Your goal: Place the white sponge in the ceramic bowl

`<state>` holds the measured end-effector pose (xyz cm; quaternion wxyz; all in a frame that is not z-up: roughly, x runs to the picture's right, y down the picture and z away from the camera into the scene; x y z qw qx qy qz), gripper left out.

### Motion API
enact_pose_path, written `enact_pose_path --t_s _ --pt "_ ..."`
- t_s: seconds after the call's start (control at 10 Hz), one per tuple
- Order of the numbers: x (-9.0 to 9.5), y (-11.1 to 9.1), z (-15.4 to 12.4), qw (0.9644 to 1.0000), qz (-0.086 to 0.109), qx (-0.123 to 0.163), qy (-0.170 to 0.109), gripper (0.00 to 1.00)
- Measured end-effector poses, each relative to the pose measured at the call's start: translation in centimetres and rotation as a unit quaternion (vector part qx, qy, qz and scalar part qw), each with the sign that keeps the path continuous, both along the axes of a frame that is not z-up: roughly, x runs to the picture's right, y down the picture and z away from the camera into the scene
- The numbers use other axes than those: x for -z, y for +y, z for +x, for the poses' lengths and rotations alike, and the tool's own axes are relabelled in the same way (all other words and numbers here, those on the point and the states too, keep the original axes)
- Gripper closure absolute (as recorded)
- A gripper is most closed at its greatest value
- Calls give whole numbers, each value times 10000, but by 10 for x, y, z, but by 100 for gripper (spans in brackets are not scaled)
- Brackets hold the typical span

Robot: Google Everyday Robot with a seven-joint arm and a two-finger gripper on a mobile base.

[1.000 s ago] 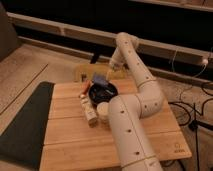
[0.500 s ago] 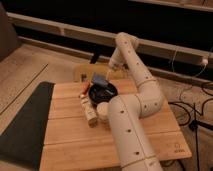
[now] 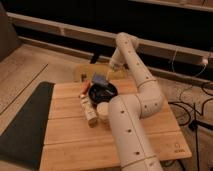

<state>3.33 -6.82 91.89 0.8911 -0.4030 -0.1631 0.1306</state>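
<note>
My gripper (image 3: 102,80) has its jaws clenched shut, hovering at the bowl's (image 3: 102,92) 11 o'clock rim; cup (image 3: 104,111) and carton (image 3: 90,113) crowd 6 o'clock on the bench (image 3: 65,135).

A slatted wooden table (image 3: 65,131) stands on a pale floor (image 3: 20,75), a dark mat (image 3: 22,125) beside it; cables (image 3: 192,107) trail at right.

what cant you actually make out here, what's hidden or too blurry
- Camera view: the hand sits above the white sponge; the blur hides whether they touch.
- The ceramic bowl: the arm covers its near rim, and its inside is too dark to read.
- The cream cup is partly behind the arm.
- The carton: its label is too small.
</note>
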Motion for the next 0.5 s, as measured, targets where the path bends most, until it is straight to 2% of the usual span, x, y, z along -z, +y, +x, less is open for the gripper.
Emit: enact_pose_path --t_s 0.5 --pt "-2 0 1 9999 13 73 81 100"
